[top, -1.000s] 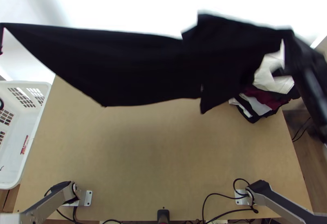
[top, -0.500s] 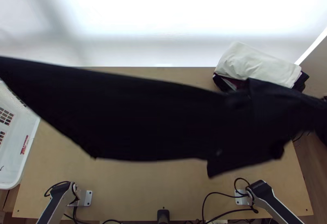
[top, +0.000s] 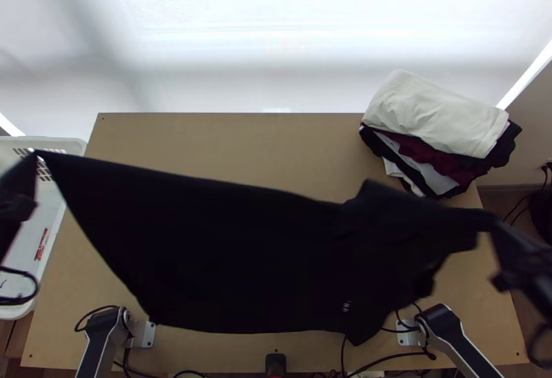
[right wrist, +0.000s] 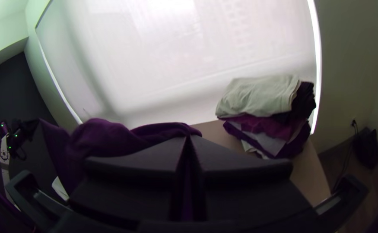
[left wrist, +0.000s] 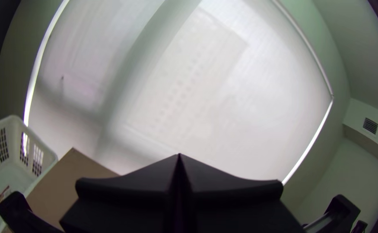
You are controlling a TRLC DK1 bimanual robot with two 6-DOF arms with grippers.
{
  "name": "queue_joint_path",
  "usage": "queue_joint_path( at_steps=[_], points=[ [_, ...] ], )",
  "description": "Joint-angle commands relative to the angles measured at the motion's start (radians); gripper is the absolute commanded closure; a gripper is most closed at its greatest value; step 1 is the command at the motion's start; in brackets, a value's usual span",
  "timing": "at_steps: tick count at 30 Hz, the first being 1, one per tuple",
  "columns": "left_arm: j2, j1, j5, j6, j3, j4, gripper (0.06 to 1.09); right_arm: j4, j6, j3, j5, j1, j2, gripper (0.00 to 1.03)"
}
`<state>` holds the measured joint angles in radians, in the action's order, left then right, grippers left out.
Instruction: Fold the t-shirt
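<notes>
White laundry basket (top: 54, 202): beside the table's left side, slotted walls, red marking inside
Left gripper (top: 33, 160): closed, pinching the shirt's far left corner
Pale blind (top: 276, 26): beyond the far edge, brightly backlit, grey shadow band towards the left
Light wooden table (top: 228, 130): flat, arm bases fixed near its near corners, black cables (top: 372, 364) looping beside the right base
Black t-shirt (top: 241, 254): slung between both grippers over the table's middle, broad on the left, creased and gathered on the right
Folded clothes pile (top: 435, 116): far right corner, white garment uppermost
Right gripper (top: 495, 226): closed on the shirt's right end
Wooden floor (top: 528, 288): past the right side
</notes>
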<state>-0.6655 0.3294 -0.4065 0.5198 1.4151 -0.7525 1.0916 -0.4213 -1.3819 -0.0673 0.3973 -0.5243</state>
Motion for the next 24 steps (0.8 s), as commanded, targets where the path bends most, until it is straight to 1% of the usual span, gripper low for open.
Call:
queue_joint_path(
  at_steps=[1, 5, 12, 18, 24],
  points=[
    [0.040, 0.000, 0.006, -0.027, -0.142, 0.048, 1.05, -0.113, -0.047, 0.167, 0.031, 0.005, 0.033, 1.00],
    [0.043, -0.003, -0.002, -0.046, -0.274, 0.108, 1.05, -0.282, -0.047, 0.331, 0.070, 0.015, 0.000, 1.00],
    [0.001, -0.032, -0.003, -0.056, -0.456, 0.259, 1.05, -0.539, -0.043, 0.527, 0.083, 0.031, -0.109, 1.00],
    [-0.125, -0.033, 0.001, -0.056, -0.521, 0.386, 1.05, -0.743, -0.047, 0.592, 0.086, 0.026, -0.273, 1.00],
    [-0.332, -0.033, 0.023, -0.055, -0.525, 0.522, 1.05, -0.918, -0.060, 0.561, 0.087, -0.005, -0.528, 1.00]
  ],
)
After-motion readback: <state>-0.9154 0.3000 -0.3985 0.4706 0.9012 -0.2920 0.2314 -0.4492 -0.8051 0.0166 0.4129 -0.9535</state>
